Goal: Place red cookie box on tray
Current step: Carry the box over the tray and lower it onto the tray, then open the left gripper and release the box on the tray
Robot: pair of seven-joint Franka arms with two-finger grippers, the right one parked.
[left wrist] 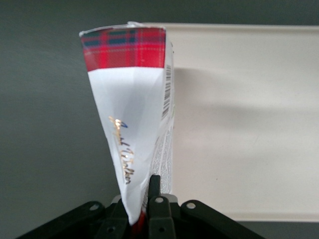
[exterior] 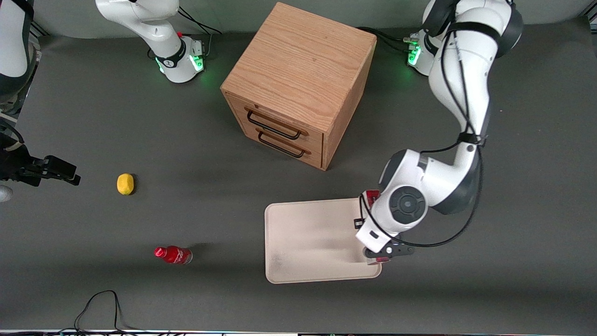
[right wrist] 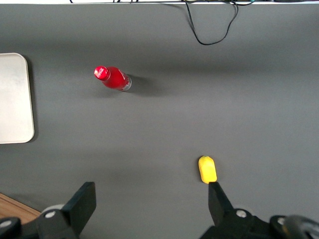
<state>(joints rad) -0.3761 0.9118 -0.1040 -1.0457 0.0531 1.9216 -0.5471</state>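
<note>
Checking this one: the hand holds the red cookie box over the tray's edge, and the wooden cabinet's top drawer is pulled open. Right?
Not quite. The front view shows both drawers of the wooden cabinet shut. The rest holds: the hand grips the red cookie box over the tray's edge.

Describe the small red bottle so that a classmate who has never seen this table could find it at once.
Start at the wooden two-drawer cabinet and come toward the front camera to the flat cream tray, where the left arm's gripper holds the red tartan cookie box. Toward the parked arm's end lies the small red bottle, alone on the grey table; the yellow lemon-like object lies farther back.
</note>
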